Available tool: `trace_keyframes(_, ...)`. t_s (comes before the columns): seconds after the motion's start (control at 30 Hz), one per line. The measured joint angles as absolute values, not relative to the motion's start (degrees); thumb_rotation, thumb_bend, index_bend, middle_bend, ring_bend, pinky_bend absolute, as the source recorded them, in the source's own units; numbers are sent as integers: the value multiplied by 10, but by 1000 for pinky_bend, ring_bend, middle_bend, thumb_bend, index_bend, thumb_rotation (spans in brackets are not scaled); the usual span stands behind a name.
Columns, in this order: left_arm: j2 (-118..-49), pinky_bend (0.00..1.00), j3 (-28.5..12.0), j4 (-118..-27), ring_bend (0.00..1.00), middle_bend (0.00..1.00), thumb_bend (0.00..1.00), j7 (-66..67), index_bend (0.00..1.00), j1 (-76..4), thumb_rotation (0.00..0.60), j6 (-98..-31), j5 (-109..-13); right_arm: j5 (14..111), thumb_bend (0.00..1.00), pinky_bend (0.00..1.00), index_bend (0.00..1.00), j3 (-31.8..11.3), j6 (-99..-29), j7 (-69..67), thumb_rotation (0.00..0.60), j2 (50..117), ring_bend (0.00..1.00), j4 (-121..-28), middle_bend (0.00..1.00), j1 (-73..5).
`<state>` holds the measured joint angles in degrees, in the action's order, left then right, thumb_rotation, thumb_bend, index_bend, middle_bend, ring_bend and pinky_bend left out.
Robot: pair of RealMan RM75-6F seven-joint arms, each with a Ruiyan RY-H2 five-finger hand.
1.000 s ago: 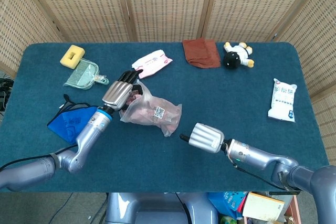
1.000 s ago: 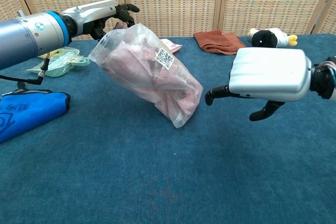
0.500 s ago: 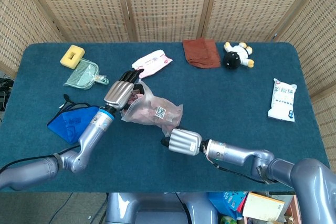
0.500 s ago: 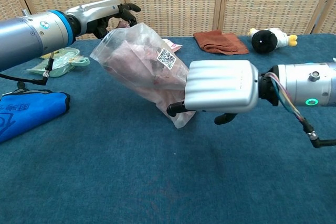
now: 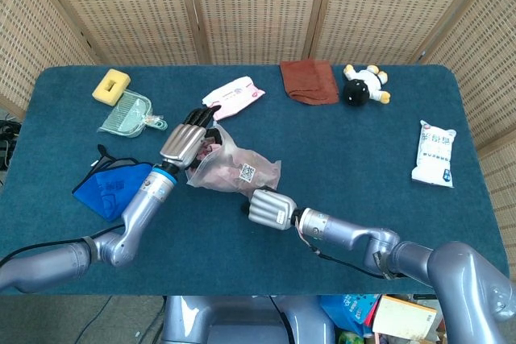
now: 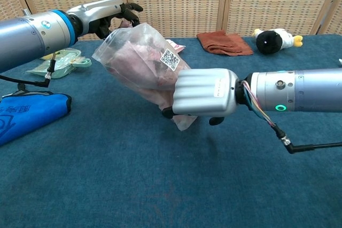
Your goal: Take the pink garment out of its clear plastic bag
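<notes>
bag (image 6: 144, 68): clear, crumpled, pink garment (image 6: 136, 60) inside, QR label | left hand (image 5: 184, 141) grips far end | right hand (image 6: 204, 92) at near end, grasp unclear | open table (image 5: 379, 151) right

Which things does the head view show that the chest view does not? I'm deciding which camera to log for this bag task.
Only the head view shows the yellow sponge, the white packet near the table's right edge, and the pink-and-white pouch in full. Only the chest view shows the clear plastic bag's open end lifted off the blue tabletop, side-on. Both show the left hand holding the bag's top, the right hand at its lower end, the blue cloth bag, brown cloth and plush toy.
</notes>
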<state>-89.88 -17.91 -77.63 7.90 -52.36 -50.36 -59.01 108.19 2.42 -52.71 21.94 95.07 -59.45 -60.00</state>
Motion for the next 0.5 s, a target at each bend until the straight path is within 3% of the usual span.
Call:
trace_keyframes(0.3,-896,0,-180,-780,0,0,467,76,751,-525,600,-505,-587,1067,174,1000,315,24,-502,232,600,973,916,-576,881,-606)
trace_keyframes(0.5,-895,0,-179,-779,0,0,466,76,752,-525,600,-504,-584,1063,293,1000,345,26,-497,232,600,984,916,-561,883,-609)
